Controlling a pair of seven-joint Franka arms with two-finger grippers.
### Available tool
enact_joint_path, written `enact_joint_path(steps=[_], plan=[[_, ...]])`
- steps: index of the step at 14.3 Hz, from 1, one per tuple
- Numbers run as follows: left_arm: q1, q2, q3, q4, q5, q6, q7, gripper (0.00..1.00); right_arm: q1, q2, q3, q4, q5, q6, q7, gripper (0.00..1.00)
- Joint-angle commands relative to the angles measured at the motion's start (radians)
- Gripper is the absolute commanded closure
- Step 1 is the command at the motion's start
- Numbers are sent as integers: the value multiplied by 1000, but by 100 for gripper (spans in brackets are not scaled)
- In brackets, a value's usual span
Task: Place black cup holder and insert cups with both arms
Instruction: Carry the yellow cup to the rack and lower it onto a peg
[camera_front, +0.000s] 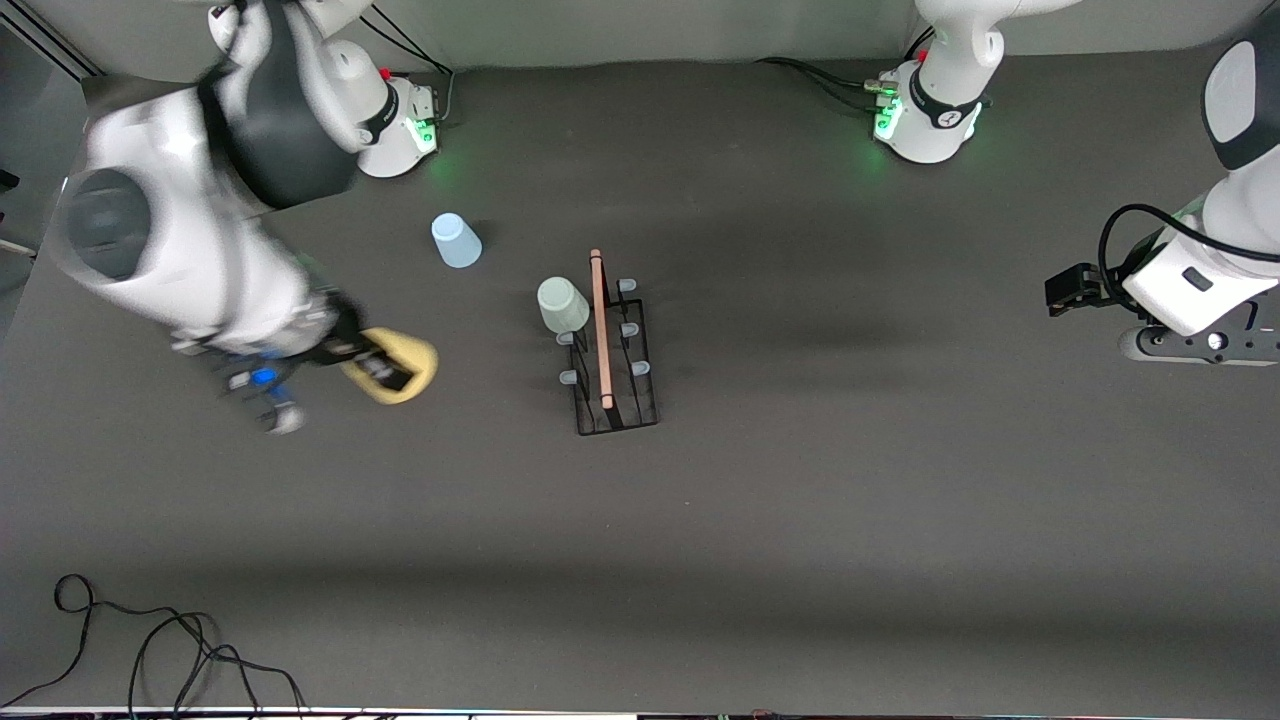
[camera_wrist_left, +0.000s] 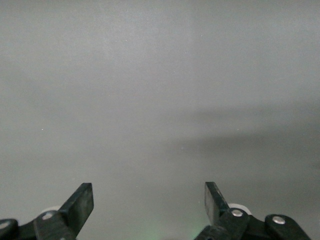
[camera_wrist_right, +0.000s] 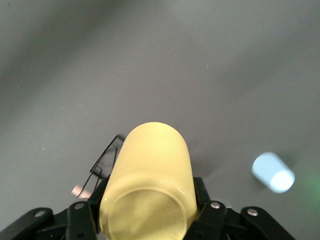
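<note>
You have two white jointed arms (camera_front: 190, 250) with black bands, round bases (camera_front: 925, 125) lit green, black cables, and black fingers (camera_wrist_left: 77, 205) fixed with silver screws.

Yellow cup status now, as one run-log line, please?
right end effector: shut on yellow cup, airborne | mint cup: on rack | blue cup: on table | left arm: waiting

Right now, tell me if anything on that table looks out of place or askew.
Nothing looks spilled or damaged. The black cup holder stands upright with the mint cup upside down on a prong. The light blue cup sits upside down on the table, not yet racked. The right hand holds the yellow cup upside down. The left hand waits open.
</note>
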Motion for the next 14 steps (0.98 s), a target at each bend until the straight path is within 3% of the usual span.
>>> enact_joint_path(steps=[1,6,14], plan=[[3,-30,2,-27,-10,16,17,1,84,70,-13,60,45,29,220,100],[3,-30,2,-27,-10,16,17,1,166,115,-12,5,61,156,331,100],[3,-30,2,-27,-10,16,17,1,215,136,-10,-249,68,463,330,100]])
